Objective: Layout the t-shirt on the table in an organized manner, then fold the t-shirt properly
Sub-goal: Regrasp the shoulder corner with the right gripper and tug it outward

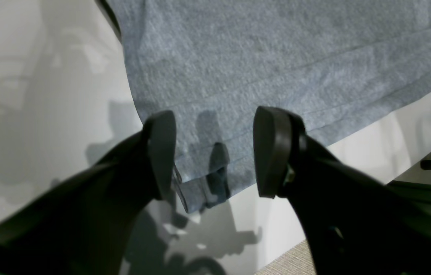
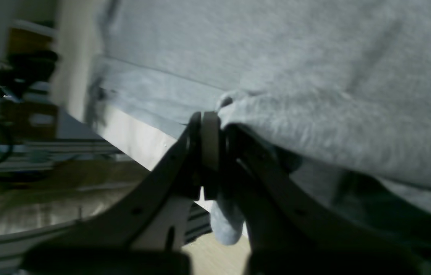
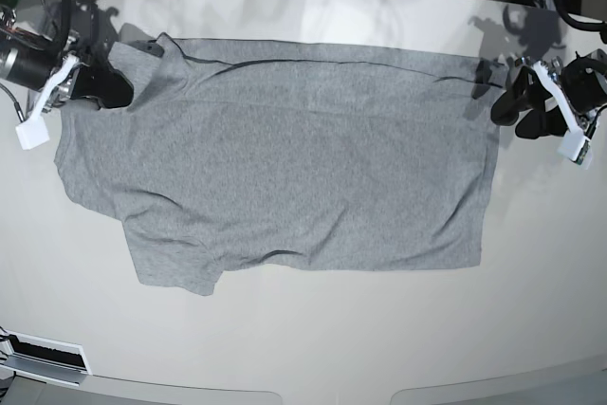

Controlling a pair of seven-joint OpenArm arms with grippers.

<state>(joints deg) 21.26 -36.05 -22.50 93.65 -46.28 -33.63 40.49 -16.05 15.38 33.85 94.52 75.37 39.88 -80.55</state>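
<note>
1. We see the t-shirt (image 3: pixel 285 158) spread plain side up across the far half of the worktop (image 3: pixel 303 348). Its long axis runs from side to side in the base view, with the hem at that view's right and the sleeves and collar end at its left.

2. Our right end effector (image 2: pixel 209 126) is clamped on a bunched fold of the t-shirt. In the base view this grip sits at the far corner of the collar end, at that view's left.

3. Our left end effector (image 1: pixel 215 152) stands wide and holds nothing. In its wrist view the two fingers (image 1: pixel 162 152) straddle a corner of the hem in from the worktop's edge, with the cloth lying between and beyond them.

4. We judge that the layout step is not finished: the near sleeve is rumpled and the collar end bows inward.

5. The coming move turns on the shirt's long axis lying between the two arms. The left arm is the nearer one to the hem corner, which lies straight ahead of its open fingers. If it closes there, we could pull the far edge taut against the right arm's hold.
</note>
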